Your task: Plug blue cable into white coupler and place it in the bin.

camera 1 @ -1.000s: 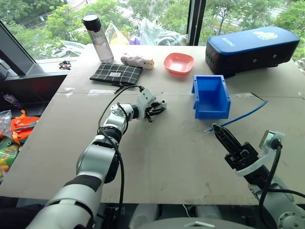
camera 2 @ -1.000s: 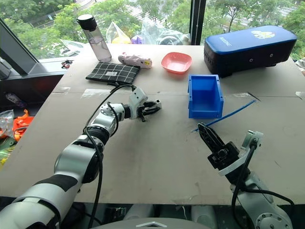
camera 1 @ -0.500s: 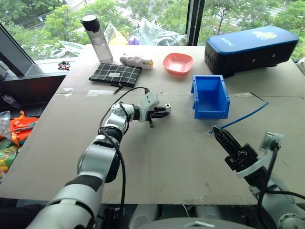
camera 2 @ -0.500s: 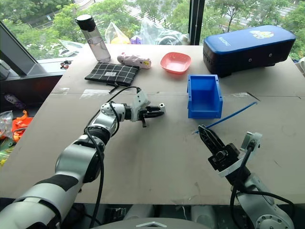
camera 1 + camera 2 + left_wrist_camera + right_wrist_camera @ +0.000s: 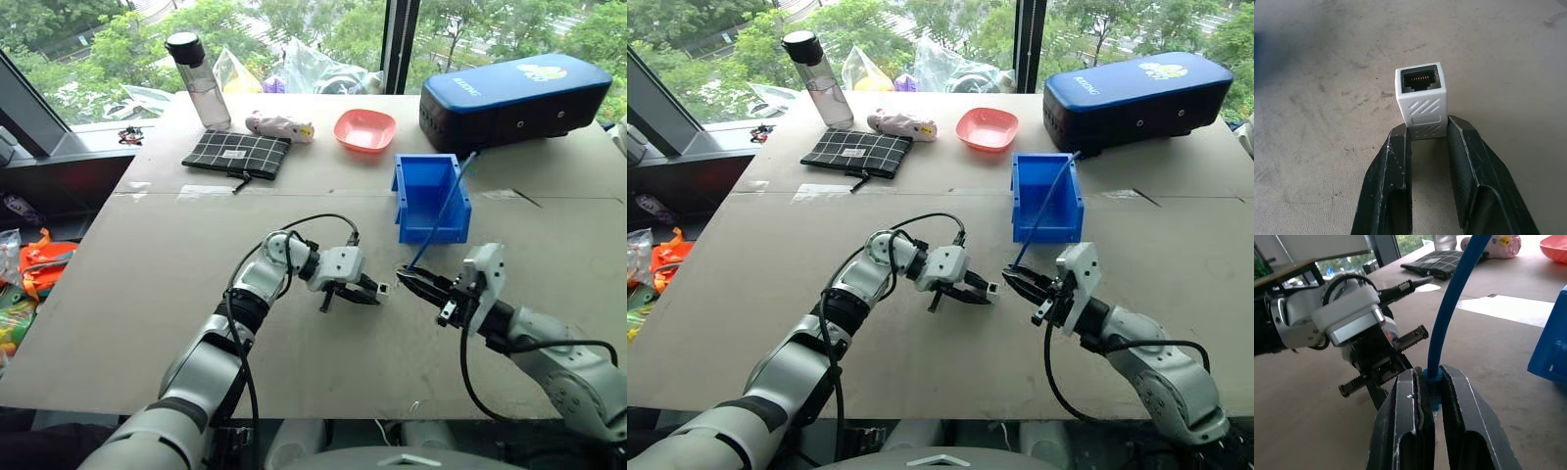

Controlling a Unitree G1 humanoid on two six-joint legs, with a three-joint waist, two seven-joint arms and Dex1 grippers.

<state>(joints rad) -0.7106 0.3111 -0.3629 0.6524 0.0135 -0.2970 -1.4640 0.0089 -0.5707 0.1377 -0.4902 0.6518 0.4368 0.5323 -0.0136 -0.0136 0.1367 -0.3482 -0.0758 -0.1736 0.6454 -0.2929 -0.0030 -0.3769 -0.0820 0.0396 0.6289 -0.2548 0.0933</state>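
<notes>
Tiny white ribbed plastic coupler with dark socket showing copper pins, clamped in left gripper above table centre, thin light-blue cable pinched by right gripper just right, arching over bright-blue open bin beyond.

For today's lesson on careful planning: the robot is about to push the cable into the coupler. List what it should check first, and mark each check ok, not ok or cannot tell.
1. White coupler clamped in the left gripper, socket end free: ok.
2. Blue cable clamped in the right gripper near its end: ok.
3. Plug poking out past the right jaws: cannot tell, the jaws hide it.
4. Grippers face each other with a small gap, nothing between them: ok.
5. Plug lined up with the socket: cannot tell.
6. Bin upright on the table behind the grippers, open top free, though the cable crosses in front of it: ok.
</notes>
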